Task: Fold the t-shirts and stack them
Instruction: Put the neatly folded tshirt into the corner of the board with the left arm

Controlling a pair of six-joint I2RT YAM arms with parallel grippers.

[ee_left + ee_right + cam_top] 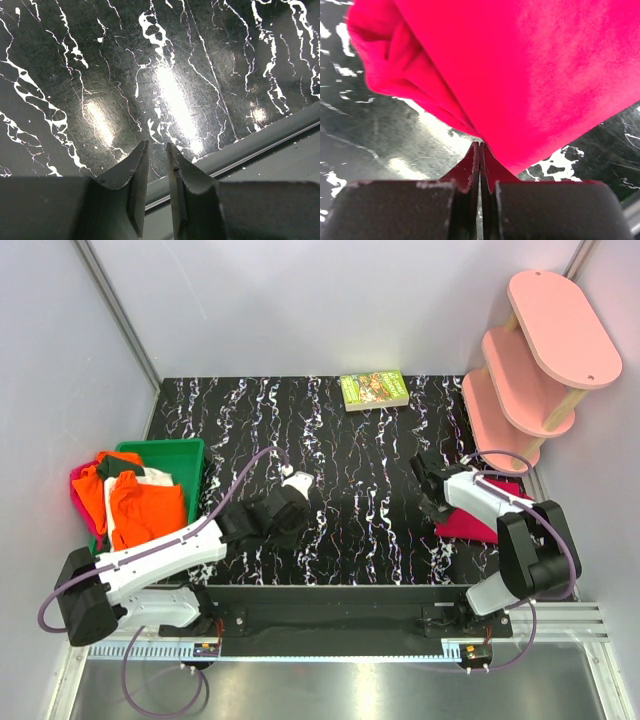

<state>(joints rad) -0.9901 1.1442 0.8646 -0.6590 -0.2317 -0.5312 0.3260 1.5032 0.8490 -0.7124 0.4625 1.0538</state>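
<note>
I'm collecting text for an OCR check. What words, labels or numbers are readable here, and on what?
Cover of the green book: there is print, but it is too small to read.
On the red t-shirt, piled t-shirts and pink shelf: no text visible.

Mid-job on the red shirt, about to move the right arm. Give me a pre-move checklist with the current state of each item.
1. Grip of the right hand on the red t-shirt: ok, it looks shut on the cloth's corner.
2. Is the left hand free: ok, slightly open, nothing held, over bare table.
3. Is the red t-shirt spread flat: not ok, it is bunched with a fold showing.
4. Is the book out of the way: ok, at the far edge, apart from both hands.
5. Other shirts contained: ok, piled in and over the green tray, the orange t-shirt on top.
6. Cloth caught under the right arm: cannot tell.
</note>
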